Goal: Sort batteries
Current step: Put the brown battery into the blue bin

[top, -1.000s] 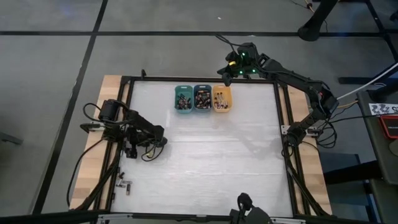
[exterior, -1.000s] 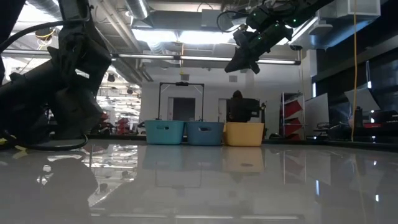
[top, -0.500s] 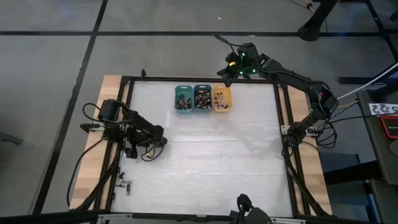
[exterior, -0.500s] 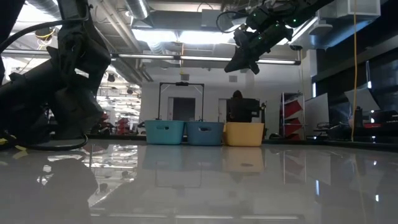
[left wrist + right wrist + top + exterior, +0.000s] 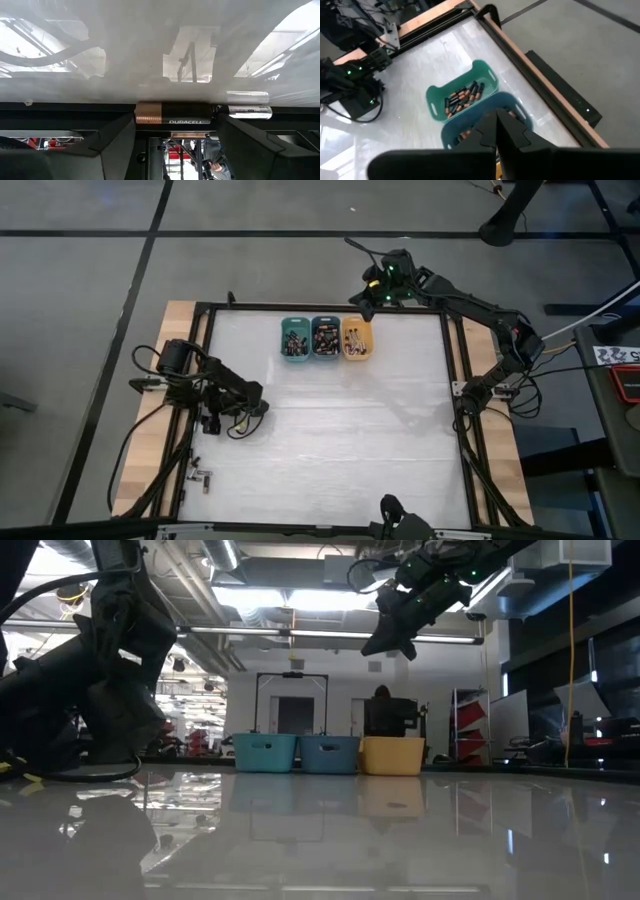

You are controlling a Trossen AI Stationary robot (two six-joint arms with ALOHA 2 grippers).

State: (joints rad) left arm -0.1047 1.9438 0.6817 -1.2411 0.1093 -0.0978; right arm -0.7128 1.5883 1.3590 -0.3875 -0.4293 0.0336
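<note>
Straddling cell (image 5: 172,114) at left rail (image 5: 196,380), left gripper (image 5: 172,135) fingers apart; risking pinching neighbouring cell (image 5: 249,111); right gripper (image 5: 496,129) pressed together, hovering high above bins (image 5: 327,337)

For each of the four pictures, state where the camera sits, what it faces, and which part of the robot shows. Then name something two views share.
High view: overhead, looking straight down at the table; both arms show.
Low view: at tabletop height, looking across at three bins; right gripper overhead.
Left wrist view: low at the table edge, facing a Duracell battery between the left gripper fingers.
Right wrist view: above, looking down past the shut fingers.
Shared: the teal bin, high and right wrist views.
</note>
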